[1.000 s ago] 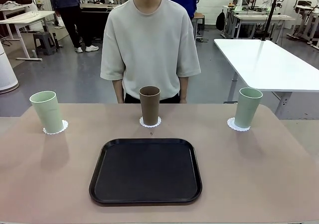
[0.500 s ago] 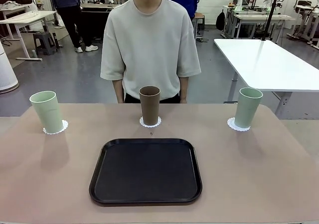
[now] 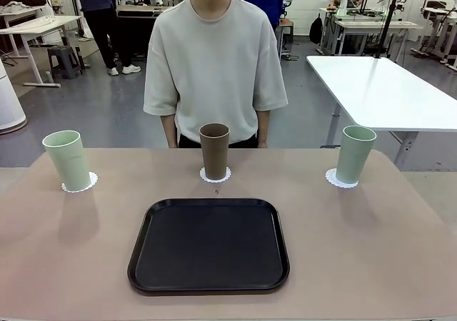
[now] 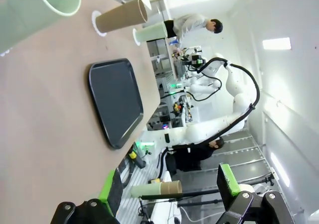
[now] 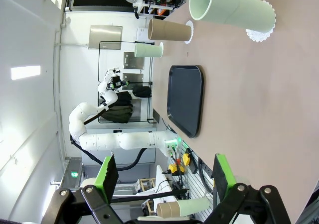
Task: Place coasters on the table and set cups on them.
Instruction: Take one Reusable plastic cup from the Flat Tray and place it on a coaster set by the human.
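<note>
**Cups seated on coasters; the risk now lies in any needless approach**

Three cups stand upright along the far side of the table (image 3: 64, 264), each on its own coaster: a pale green cup (image 3: 68, 160) on the left coaster (image 3: 79, 185), the brown cup (image 3: 214, 150) on the middle coaster (image 3: 215, 175), and a second green cup (image 3: 355, 153) on the right coaster (image 3: 335, 179). The black tray (image 3: 208, 245) lies bare on the near side. The person (image 3: 215, 64) stands behind the brown cup, arms down.

The left gripper (image 4: 169, 186) has its jaws spread wide with nothing between them; the nearest green cup lies well ahead of the fingertips and off to one side, with the tray, brown cup and other green cup farther along. The right gripper (image 5: 163, 176) is likewise spread and holding nothing, its nearest green cup well beyond the fingertips and the tray ahead of the jaws.

Judged from this layout, the task looks complete, so the main hazard is disturbance. The cups are tall and tapered to a narrow base, so a finger brushing a rim would likely tip one over. The coasters look thin and light; a nudged cup could drag its coaster or slide off it. The right cup sits toward one edge of its coaster, so a small push there would probably leave it partly on bare table.
</note>
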